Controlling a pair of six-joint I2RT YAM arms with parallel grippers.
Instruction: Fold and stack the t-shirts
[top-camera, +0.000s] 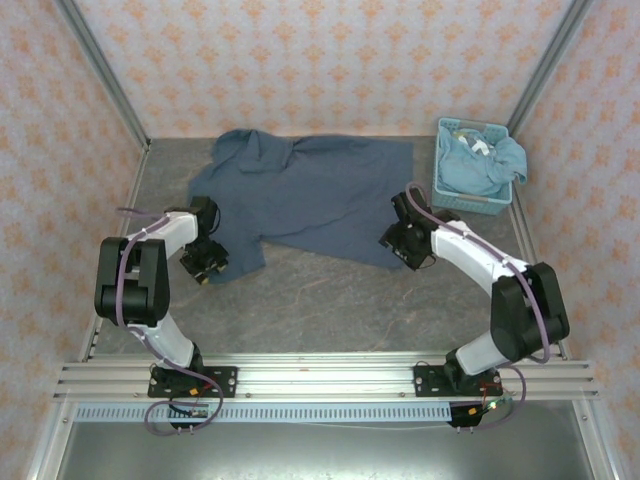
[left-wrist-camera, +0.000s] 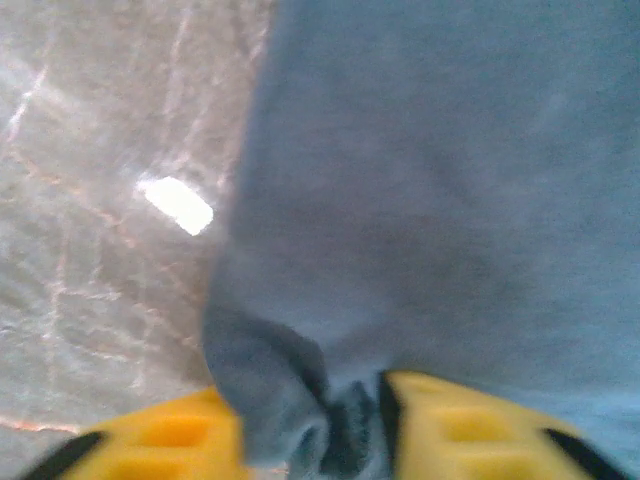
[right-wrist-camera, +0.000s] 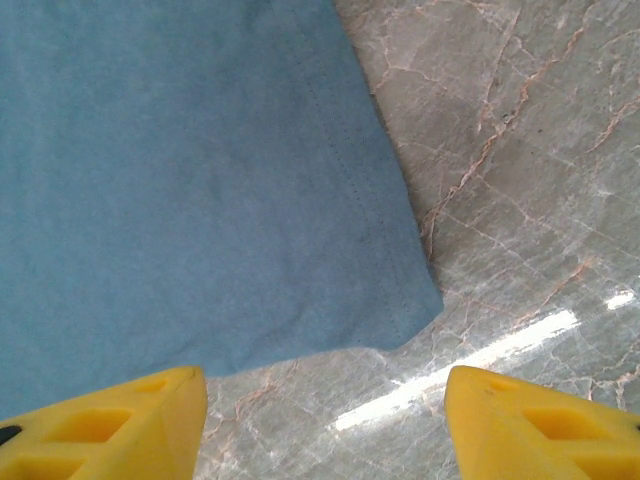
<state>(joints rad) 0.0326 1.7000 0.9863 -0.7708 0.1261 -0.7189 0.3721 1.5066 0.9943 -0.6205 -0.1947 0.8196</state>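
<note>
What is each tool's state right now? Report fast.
Left tool: closed on a bunched edge of the dark blue t-shirt.
Right tool: open, empty, above that shirt's corner.

No legible txt, labels, brands or nos.: none on the dark t-shirt (top-camera: 320, 195), none on the basket (top-camera: 470, 205) beside it.

1. Left arm (top-camera: 135, 285): I see the elbow folded high and the forearm angled inward, with the wrist tipped down.
2. Left gripper (left-wrist-camera: 312, 415): jaws close together on a bunched fold of the dark t-shirt (left-wrist-camera: 450, 180). The view is blurred, but it looks pinched.
3. Right arm (top-camera: 500, 290): reaching forward and inward, wrist low.
4. Right gripper (right-wrist-camera: 322, 385): jaws wide apart.
</note>
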